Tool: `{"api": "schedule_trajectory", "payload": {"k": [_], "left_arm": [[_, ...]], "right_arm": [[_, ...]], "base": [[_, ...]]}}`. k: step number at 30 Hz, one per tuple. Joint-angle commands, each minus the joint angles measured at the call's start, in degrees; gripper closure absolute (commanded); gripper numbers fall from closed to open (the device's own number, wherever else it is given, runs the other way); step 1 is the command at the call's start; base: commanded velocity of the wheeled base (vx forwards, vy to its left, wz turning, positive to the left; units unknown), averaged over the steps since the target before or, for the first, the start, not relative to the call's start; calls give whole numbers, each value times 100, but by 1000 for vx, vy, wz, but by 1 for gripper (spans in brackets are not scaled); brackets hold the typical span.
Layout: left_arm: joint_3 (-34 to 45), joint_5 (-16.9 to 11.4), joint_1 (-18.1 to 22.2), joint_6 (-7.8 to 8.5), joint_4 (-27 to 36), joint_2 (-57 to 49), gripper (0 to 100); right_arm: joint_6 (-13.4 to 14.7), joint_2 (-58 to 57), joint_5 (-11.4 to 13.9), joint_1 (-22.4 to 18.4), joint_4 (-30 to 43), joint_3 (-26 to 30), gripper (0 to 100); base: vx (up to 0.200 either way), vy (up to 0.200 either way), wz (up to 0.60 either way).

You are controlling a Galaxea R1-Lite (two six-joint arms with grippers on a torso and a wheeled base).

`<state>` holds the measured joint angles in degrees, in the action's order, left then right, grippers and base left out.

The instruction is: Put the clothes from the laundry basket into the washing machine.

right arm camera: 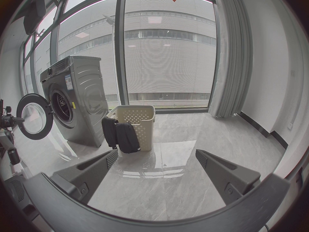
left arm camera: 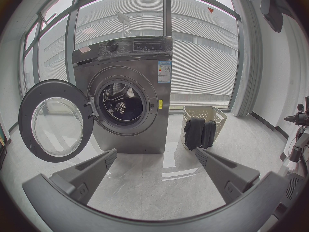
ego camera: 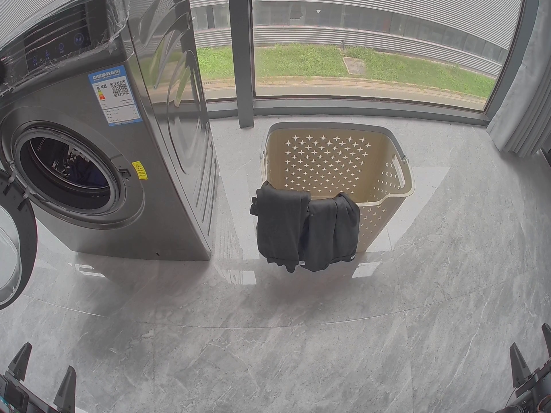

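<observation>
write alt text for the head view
Dark clothes hang over the near rim of a beige laundry basket, right of a washing machine with its door open. The left hand and right hand, both open, sit at the bottom corners.

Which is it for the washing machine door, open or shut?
Open: the washing machine door is swung out to one side, leaving the drum mouth uncovered.

The washing machine (ego camera: 103,144) stands on the floor (ego camera: 321,345) ahead to my left, its door (ego camera: 23,242) swung open leftward. The laundry basket (ego camera: 327,156) sits to its right, before the window (ego camera: 373,41), with clothes (ego camera: 304,230) draped over its near rim.
</observation>
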<state>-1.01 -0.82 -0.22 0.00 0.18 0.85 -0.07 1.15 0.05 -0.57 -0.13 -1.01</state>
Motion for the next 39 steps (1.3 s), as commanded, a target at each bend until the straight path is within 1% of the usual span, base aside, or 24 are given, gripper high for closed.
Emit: {"api": "schedule_trajectory", "payload": {"k": [1,14,35,39], "left_arm": [[84,3,4,-9,-1,-77,0],[84,-6,4,9,-1,-77,0],[84,-6,4,0,-1,-77,0],[84,-6,4,0,-1,-77,0]], "right_arm": [[-1,8,4,5,-4,101,0],[-1,8,4,5,-4,101,0],[-1,8,4,5,-4,101,0],[-1,8,4,5,-4,101,0]], "base": [[0,0,0],[0,0,0],[200,0,0],[0,0,0]]}}
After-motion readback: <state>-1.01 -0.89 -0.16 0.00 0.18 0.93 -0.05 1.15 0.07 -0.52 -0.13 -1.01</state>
